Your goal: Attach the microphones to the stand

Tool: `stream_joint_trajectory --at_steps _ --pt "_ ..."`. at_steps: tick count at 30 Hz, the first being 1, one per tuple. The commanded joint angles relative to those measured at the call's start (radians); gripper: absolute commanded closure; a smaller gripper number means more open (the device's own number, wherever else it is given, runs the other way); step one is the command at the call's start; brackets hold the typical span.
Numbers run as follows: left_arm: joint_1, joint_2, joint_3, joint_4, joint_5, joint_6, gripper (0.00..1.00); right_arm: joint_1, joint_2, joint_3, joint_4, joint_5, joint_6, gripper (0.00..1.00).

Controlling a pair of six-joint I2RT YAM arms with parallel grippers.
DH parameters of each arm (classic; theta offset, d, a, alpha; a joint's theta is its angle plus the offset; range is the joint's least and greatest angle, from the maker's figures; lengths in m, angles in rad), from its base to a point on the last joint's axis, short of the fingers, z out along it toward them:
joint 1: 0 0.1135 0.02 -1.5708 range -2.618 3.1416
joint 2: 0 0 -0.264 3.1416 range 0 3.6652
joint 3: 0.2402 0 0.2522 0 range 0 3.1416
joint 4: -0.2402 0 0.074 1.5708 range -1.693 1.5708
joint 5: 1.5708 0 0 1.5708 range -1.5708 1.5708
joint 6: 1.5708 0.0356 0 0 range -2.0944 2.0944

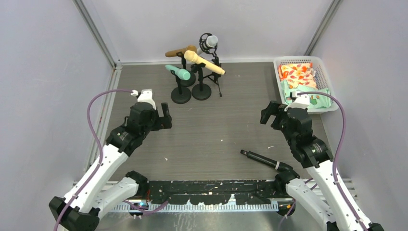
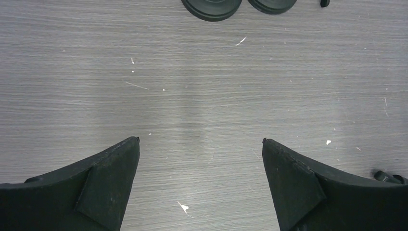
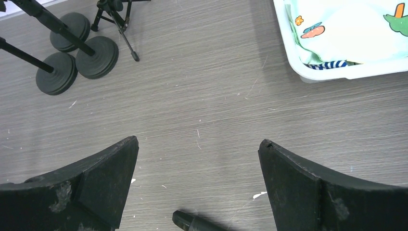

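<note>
1. The black microphone [image 1: 262, 159] is a slim dark stick lying flat and slantwise on the table [image 1: 216, 130], at the lower right of the overhead view, its lower end close to the right arm's base.
2. Four others sit on the stands [image 1: 191, 92] at upper centre. The teal green microphone [image 1: 179, 72] is lowest in the frame, with the cream-yellow microphone [image 1: 204, 62] angled down to the right just beside it. The gold microphone [image 1: 180, 51] is behind them, and the white microphone [image 1: 210, 42] sits in a ring mount at the top.
3. The left gripper [image 2: 200, 142] hovers over bare table, its fingers spread wide and holding nothing.
4. The right gripper [image 3: 198, 142] is likewise spread and empty, with the black stick's tip at the bottom edge of its view.
5. The table is grey wood-grain flecked with white specks.
6. A white basket [image 1: 323, 77] of printed cloths [image 1: 296, 72] stands at the upper right.
7. Pale grey walls [image 1: 43, 72] enclose the table.
</note>
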Motion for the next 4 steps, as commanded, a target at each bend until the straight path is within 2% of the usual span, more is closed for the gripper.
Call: stream_joint_trajectory --at_steps 1,4 --pt "0.007 -0.011 0.004 0.051 -0.033 0.036 0.0 -0.003 -0.006 -0.018 0.074 0.004 -0.017 0.0" --pt "0.007 -0.007 0.007 0.051 -0.016 0.033 0.0 -0.002 -0.003 -0.015 0.077 -0.001 -0.002 0.0"
